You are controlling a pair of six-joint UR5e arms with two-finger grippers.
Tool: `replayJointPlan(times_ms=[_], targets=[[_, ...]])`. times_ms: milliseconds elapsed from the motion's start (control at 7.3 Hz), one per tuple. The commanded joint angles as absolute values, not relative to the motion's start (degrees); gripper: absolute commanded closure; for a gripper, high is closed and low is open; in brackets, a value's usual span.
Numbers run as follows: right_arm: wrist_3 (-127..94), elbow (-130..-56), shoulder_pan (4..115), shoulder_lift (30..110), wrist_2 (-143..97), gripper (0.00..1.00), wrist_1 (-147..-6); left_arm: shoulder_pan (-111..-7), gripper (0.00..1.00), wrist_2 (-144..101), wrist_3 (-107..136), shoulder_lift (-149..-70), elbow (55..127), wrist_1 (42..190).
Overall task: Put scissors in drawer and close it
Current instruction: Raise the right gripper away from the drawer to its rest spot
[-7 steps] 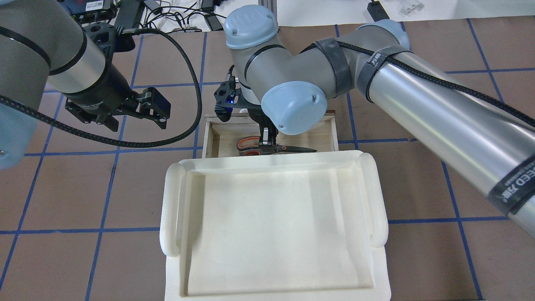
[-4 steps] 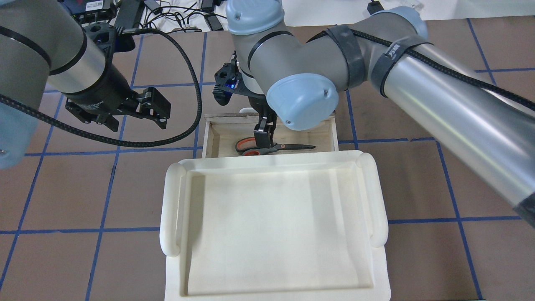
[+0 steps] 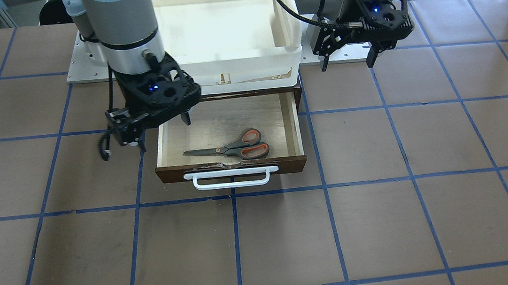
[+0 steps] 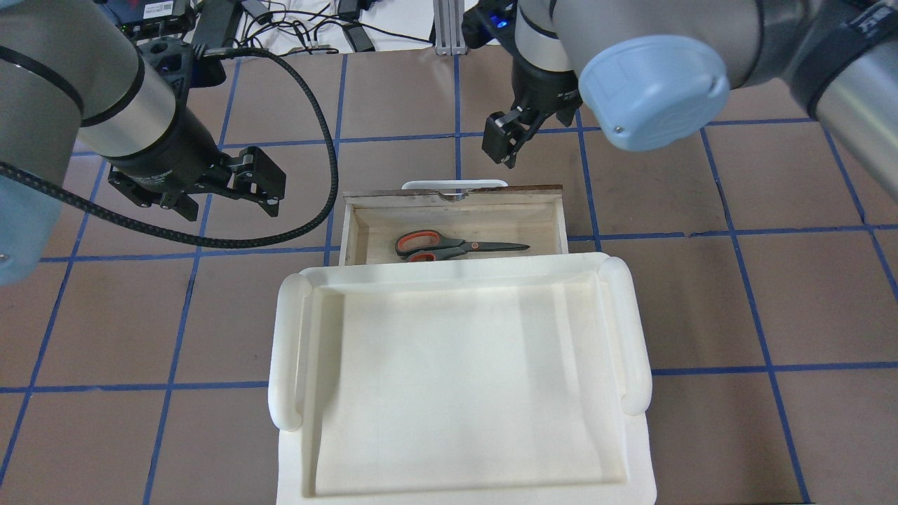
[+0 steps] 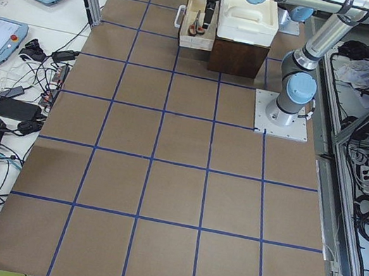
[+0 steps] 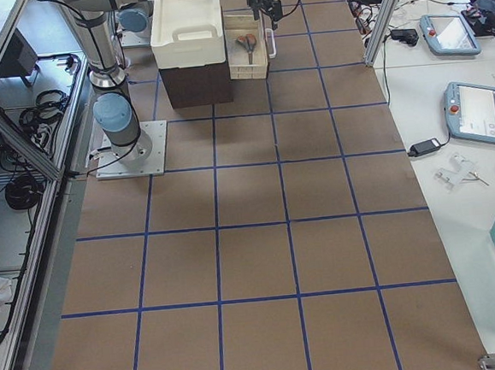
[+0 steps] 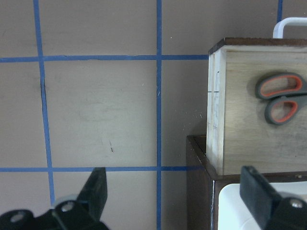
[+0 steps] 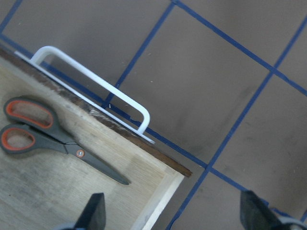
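The scissors (image 3: 231, 148) lie flat in the open drawer (image 3: 237, 167), with the orange-red handle loops toward the robot's left and the blades toward its right. They also show in the overhead view (image 4: 449, 247) and in both wrist views (image 7: 280, 96) (image 8: 48, 134). The drawer's white bar handle (image 4: 454, 184) faces away from the robot. My right gripper (image 4: 504, 144) is open and empty. It hangs above the table just beyond the drawer's front edge, right of the handle. My left gripper (image 4: 228, 200) is open and empty, above the table left of the drawer.
A large white plastic tub (image 4: 284, 351) sits on the dark brown cabinet (image 7: 199, 182) that the drawer slides out of. Cables and devices (image 4: 295, 28) lie at the far table edge. Brown table with blue grid lines surrounds the cabinet.
The right gripper has left the scissors, risen and moved away past the drawer's front edge to the right. The scissors stay in the drawer. The left arm has not moved.
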State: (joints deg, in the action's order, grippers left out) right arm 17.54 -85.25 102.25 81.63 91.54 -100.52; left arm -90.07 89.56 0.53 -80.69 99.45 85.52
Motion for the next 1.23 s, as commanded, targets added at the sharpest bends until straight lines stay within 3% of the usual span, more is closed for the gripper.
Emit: replayJointPlan(times_ms=[0, 411, 1096], targets=[[8.7, -85.3, 95.7, 85.3, 91.6, 0.0, -94.8, -90.0, 0.0, 89.6, 0.5, -80.7, 99.5, 85.6], [5.4, -86.2, 90.3, 86.8, 91.7, 0.0, -91.0, -90.0, 0.0, 89.6, 0.5, -80.7, 99.5, 85.5], [5.4, -86.5, 90.3, 88.0, 91.5, 0.0, -90.9, -90.1, 0.0, 89.6, 0.5, -80.7, 99.5, 85.6]])
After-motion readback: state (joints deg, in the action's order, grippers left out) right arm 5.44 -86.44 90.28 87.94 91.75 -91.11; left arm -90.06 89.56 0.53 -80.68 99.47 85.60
